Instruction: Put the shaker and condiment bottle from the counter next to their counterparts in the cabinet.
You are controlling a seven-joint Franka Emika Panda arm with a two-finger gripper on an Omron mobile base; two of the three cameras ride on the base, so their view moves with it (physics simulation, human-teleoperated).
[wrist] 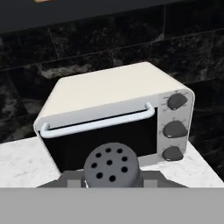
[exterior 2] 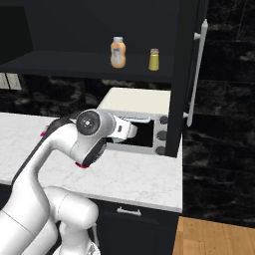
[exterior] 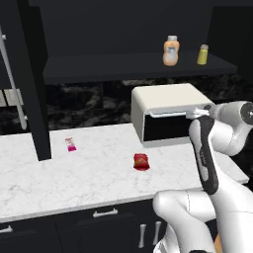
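claw is clamped on the shaker, bottom centre, right in front of the toaster oven, so lifting to the cabinet shelf could clip it.

Kitchen: marble counter, toaster oven

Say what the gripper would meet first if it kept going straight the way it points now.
Most likely the toaster oven: the gripper, shut on the shaker, faces the oven's dark glass door. Depth is unclear.
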